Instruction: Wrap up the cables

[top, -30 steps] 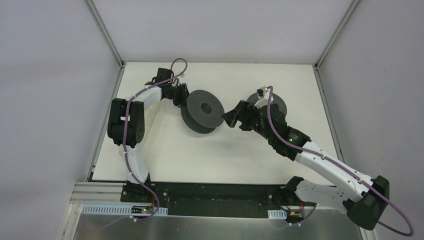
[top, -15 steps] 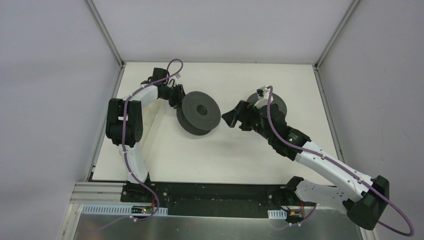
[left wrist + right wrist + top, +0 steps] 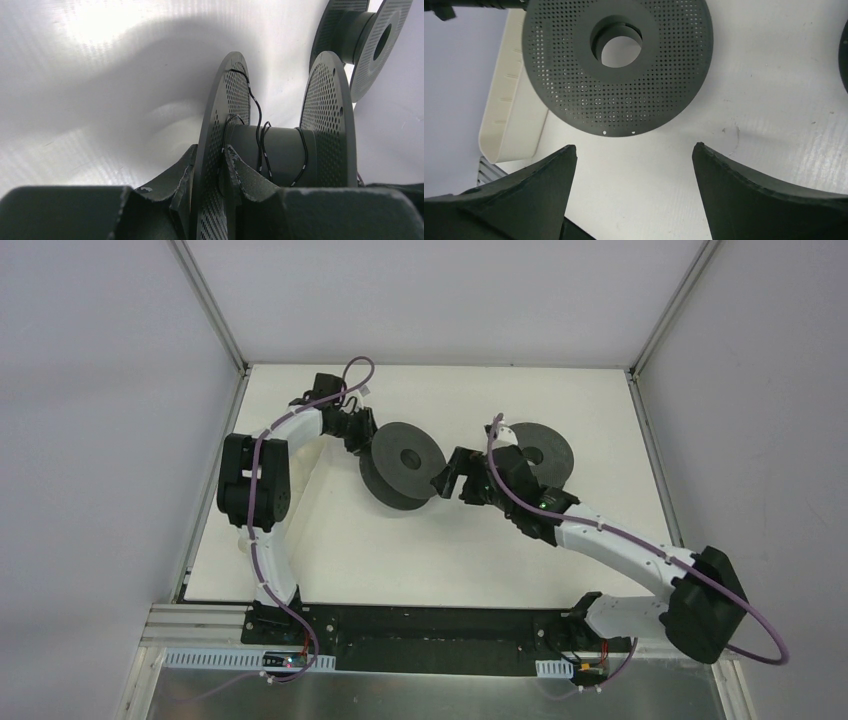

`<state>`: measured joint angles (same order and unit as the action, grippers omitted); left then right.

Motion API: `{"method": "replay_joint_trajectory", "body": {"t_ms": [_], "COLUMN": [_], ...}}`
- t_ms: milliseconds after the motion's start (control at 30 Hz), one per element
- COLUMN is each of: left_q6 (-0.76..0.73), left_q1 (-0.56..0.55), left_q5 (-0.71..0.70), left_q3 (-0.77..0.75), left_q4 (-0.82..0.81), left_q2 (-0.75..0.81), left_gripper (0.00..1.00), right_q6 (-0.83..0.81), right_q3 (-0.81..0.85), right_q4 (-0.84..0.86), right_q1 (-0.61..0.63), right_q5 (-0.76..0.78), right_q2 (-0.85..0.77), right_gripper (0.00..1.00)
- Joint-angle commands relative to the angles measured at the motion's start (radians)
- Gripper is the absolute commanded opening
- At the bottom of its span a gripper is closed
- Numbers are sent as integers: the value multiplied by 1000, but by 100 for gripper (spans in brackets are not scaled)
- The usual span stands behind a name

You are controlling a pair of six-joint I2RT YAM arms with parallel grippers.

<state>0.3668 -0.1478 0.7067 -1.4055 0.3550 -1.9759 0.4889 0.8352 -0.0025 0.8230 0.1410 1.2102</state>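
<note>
A dark grey perforated spool [image 3: 402, 462] stands tilted on the white table. My left gripper [image 3: 358, 432] is shut on its left flange; in the left wrist view the two fingers [image 3: 210, 150] pinch that flange [image 3: 222, 100]. The cable [image 3: 260, 131], a thin black wire, lies in a few loose turns around the hub and runs up over the flange edge. My right gripper [image 3: 447, 480] is open and empty just right of the spool. In the right wrist view its gap [image 3: 634, 146] faces the spool's outer flange [image 3: 616, 65] and holds nothing.
A second dark spool [image 3: 540, 452] lies behind my right arm, also showing in the left wrist view [image 3: 365, 40]. A cream-white ribbed part [image 3: 509, 115] shows left of the flange in the right wrist view. Grey walls enclose the table [image 3: 420, 550] on three sides.
My right gripper has moved left, away from the second spool and up close to the held spool. My left gripper swung the spool slightly left, then back to the right.
</note>
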Motion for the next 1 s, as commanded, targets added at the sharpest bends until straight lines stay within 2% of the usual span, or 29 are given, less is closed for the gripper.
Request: {"method": "replay_joint_trajectory", "body": {"t_ms": [0, 167, 333, 400, 467, 667, 833, 967], "left_q6": [-9, 17, 28, 27, 27, 32, 29, 26], "left_q1": [-73, -99, -102, -102, -102, -102, -81, -42], "left_q5": [-13, -13, -7, -4, -2, 6, 42, 90], "left_q3": [-47, -69, -72, -71, -70, -76, -75, -69], "left_q4": [20, 9, 2, 2, 1, 1, 3, 5], "left_q2": [-37, -47, -52, -55, -55, -53, -36, -20], "left_gripper": [20, 20, 20, 20, 20, 21, 23, 24], "right_q6": [-34, -142, -228, -281, -338, -432, -385, -344], "right_q3": [54, 155, 230, 254, 291, 434, 554, 539], "right_q4": [80, 67, 79, 82, 68, -64, -205, -190], "right_q1": [-3, -1, 15, 29, 55, 143, 173, 171], "right_q5": [-33, -84, -66, -74, -74, 60, 262, 258], "right_q2": [92, 206, 276, 297, 321, 437, 539, 544], "right_gripper": [88, 89, 94, 99, 99, 99, 98, 93]}}
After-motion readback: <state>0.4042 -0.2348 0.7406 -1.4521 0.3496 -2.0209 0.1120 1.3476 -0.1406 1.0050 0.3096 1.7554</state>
